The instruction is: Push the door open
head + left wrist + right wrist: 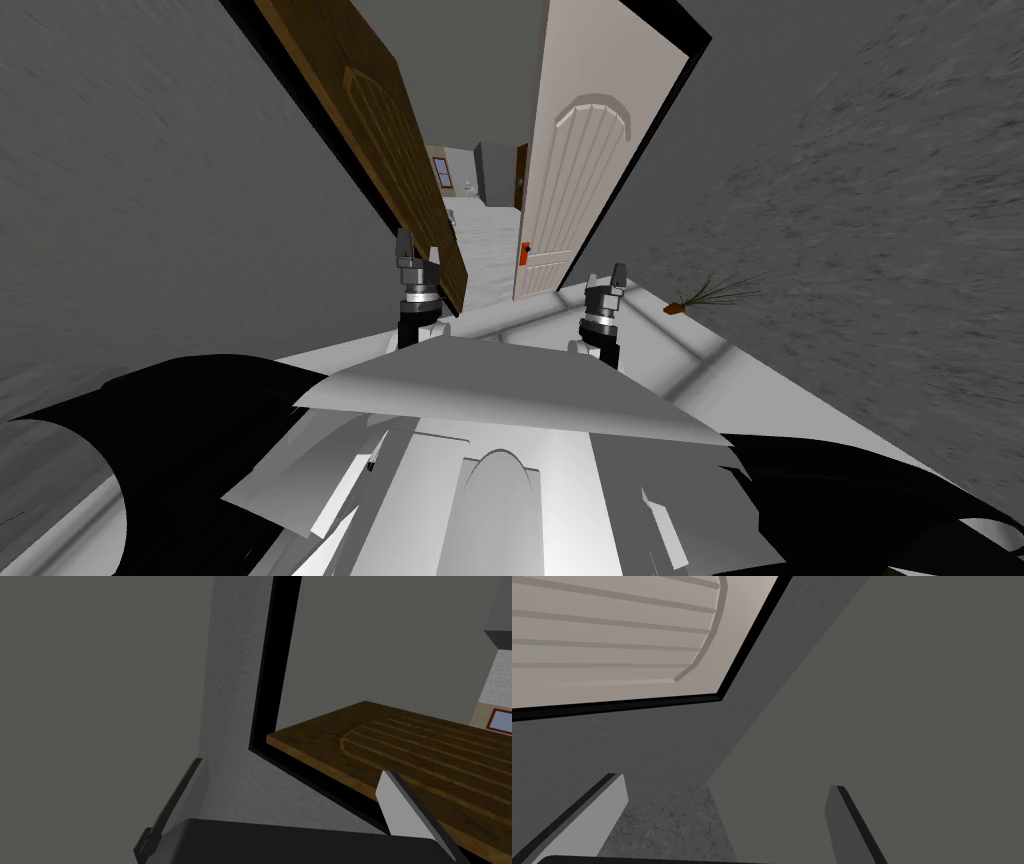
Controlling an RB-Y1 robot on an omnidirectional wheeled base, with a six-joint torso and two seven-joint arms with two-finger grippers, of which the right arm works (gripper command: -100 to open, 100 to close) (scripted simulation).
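the brown door [390,150] is standing open at eleven o'clock ahead, the left hand [404,242] is hovering just beside it with fingers spread, and the right hand [618,273], fingers likewise spread, is hanging at one o'clock near the pale door [575,190].

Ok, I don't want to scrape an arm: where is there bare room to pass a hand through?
The gap between the brown door and the cream door, over pale floor, is free. It is crowded at the left gripper, close by the brown door's edge; the right gripper stands nearer the cream door.
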